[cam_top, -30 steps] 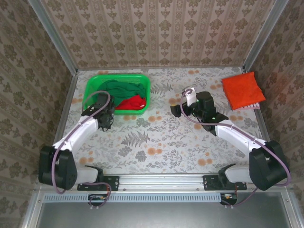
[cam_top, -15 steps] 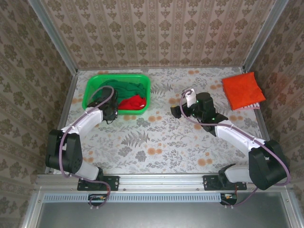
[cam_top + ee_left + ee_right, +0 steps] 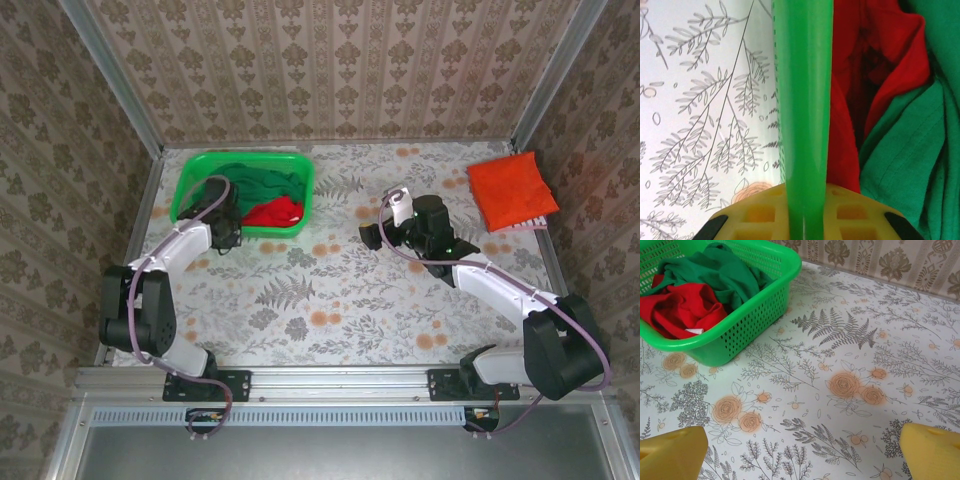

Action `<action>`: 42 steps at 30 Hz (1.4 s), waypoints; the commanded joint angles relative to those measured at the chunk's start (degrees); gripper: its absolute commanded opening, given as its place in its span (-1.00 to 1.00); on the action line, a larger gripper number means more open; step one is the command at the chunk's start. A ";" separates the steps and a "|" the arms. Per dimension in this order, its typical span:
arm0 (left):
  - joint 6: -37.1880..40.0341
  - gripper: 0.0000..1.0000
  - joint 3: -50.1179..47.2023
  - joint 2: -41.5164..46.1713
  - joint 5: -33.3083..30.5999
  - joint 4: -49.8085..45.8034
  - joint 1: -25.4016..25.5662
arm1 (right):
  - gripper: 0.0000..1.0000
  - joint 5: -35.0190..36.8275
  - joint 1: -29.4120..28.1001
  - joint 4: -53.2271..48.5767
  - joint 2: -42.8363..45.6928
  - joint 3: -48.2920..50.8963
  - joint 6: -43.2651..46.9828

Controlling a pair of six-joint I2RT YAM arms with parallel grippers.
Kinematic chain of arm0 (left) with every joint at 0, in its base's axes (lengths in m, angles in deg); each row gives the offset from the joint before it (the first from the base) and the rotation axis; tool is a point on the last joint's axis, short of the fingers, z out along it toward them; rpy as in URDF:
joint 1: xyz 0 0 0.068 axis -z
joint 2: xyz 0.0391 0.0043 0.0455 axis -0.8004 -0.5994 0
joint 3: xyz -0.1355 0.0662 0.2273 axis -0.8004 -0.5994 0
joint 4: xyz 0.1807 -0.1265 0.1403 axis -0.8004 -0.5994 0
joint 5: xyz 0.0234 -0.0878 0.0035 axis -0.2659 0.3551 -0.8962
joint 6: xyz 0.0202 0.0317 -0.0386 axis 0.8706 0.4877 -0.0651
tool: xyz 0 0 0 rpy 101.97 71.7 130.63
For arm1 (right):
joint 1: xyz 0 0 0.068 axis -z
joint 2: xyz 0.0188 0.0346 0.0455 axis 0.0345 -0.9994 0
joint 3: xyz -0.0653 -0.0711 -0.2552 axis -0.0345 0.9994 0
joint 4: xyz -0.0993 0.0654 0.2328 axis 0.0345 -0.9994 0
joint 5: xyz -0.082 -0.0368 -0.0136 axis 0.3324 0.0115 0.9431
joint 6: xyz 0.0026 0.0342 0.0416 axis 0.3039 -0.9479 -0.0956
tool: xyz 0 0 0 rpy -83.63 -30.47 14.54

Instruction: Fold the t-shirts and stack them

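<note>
1. Pinching plastic, not cloth: the left gripper [image 3: 226, 226] sits at the near rim of the basket [image 3: 802, 100]. The wrist view shows that green rim running straight between its yellow pads [image 3: 752, 217], jaws narrow and pressed against it on both sides.
2. Inside the basket, two shirts lie crumpled together. The red shirt [image 3: 276, 213] is against the near wall, just across the rim from the left gripper. The dark green shirt [image 3: 252, 180] is heaped behind it and partly over it. Neither is folded.
3. Here's the risk as I read it: any pull drags or tips this light basket, and a tilt could spill both shirts out in one tangle. The thin, smooth rim could also slide out of the pinch partway through a move.
4. Middle of the table [image 3: 320, 300]: flowered surface, the likely spot for folding.
5. The right gripper [image 3: 370, 235] hovers above the table, right of the basket and well apart from it. Its fingers are spread wide with nothing between them, and it looks too far off to steady the basket if it tips.
6. Far right, the orange-red shirt [image 3: 512, 190] lies folded flat near the back corner, the base of the stack. It sits close to the table's edge, so a carelessly dropped next shirt could slide off or knock it askew.
</note>
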 commanded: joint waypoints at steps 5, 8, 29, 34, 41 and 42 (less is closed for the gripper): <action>6.52 -1.00 7.53 -4.85 3.42 -2.76 -8.85 | 1.00 -0.65 -0.23 0.25 -0.77 -0.41 1.11; 9.19 -1.00 9.96 -7.51 4.65 -2.39 -11.78 | 1.00 -0.52 -0.15 0.10 -0.78 -0.41 1.19; 17.89 -1.00 32.67 -30.85 16.95 -3.69 -22.92 | 1.00 -0.65 -0.16 -1.73 -1.57 -1.46 0.49; 16.25 -1.00 33.80 -32.72 17.75 -1.75 -24.00 | 1.00 -1.25 -0.24 -0.70 -2.13 -1.05 -0.95; 17.87 -0.91 38.14 -35.63 18.37 -3.76 -24.11 | 1.00 -1.57 -0.26 -0.78 -2.41 -1.36 -0.76; 18.03 -0.89 38.37 -35.81 18.47 -3.78 -24.18 | 1.00 -1.53 -0.26 -0.89 -2.32 -1.37 -0.67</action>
